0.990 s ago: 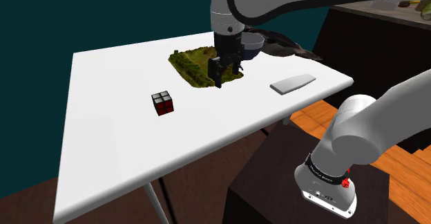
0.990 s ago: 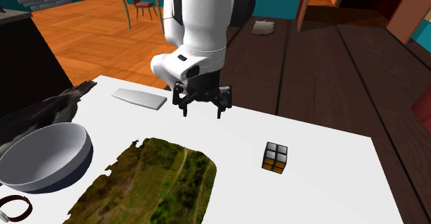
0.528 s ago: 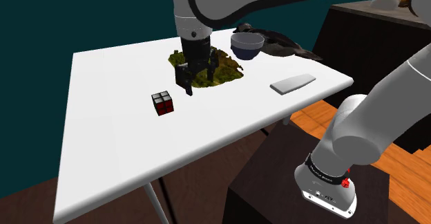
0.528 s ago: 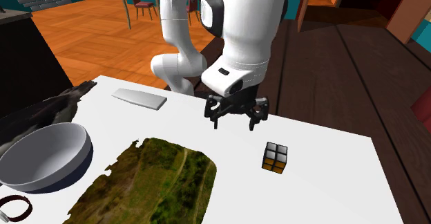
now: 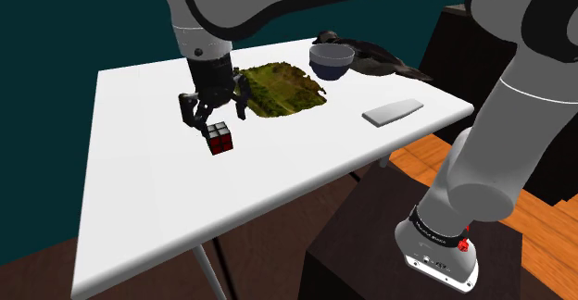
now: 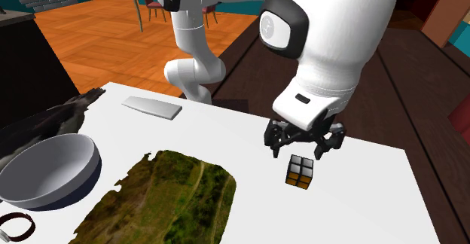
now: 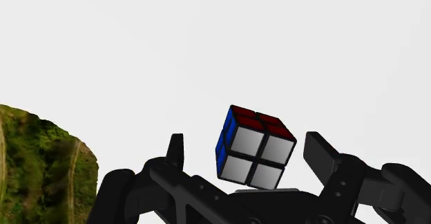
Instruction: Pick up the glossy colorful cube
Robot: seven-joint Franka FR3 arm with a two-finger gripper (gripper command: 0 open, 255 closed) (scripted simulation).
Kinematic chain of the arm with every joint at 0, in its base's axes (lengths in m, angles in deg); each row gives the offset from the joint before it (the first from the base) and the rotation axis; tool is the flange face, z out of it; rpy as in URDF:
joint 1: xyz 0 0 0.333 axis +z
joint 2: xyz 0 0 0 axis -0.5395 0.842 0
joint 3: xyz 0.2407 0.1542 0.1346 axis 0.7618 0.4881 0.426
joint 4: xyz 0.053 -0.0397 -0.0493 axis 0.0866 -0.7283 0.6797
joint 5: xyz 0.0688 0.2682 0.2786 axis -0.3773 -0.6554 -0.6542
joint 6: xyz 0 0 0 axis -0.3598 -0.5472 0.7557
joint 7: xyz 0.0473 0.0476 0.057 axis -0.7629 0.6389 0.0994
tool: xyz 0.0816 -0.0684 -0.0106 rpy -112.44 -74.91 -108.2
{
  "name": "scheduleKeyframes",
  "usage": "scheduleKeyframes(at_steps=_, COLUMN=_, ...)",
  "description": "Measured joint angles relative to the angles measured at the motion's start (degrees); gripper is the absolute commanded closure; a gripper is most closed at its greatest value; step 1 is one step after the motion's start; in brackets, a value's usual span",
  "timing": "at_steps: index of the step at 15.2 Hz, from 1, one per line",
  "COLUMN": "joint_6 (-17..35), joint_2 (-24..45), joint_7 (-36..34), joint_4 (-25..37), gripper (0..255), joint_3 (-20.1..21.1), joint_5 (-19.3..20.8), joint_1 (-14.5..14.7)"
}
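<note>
Left of centre in the shoulder view, the glossy red-blue-white cube (image 5: 219,139) sits just beneath my spread, empty black fingers (image 7: 323,157), squarely between them.

The cube (image 7: 254,148) shows white, blue and red squares in a black grid. The mat (image 6: 169,197) is mottled green-brown, the table (image 5: 139,187) white.

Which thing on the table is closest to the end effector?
The colorful cube, just under the open end effector; the bowl, green mat and grey slab lie farther off.
</note>
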Motion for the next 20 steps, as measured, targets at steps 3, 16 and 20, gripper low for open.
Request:
scheduleKeyframes(at_steps=3, joint_6=0.5, joint_2=2.3, joint_7=-1.5, joint_4=1.6, gripper=0, joint_3=0.5, joint_5=0.7, joint_1=0.7)
scheduleKeyframes(at_steps=16, joint_6=5.3, joint_2=3.0, joint_7=-1.7, joint_4=-2.5, gripper=255, joint_3=0.5, joint_5=1.1, joint_1=0.7)
scheduleKeyframes(at_steps=20, joint_6=5.4, joint_2=3.0, joint_7=-1.7, joint_4=-2.5, gripper=255, joint_3=0.5, joint_5=1.0, joint_1=0.7)
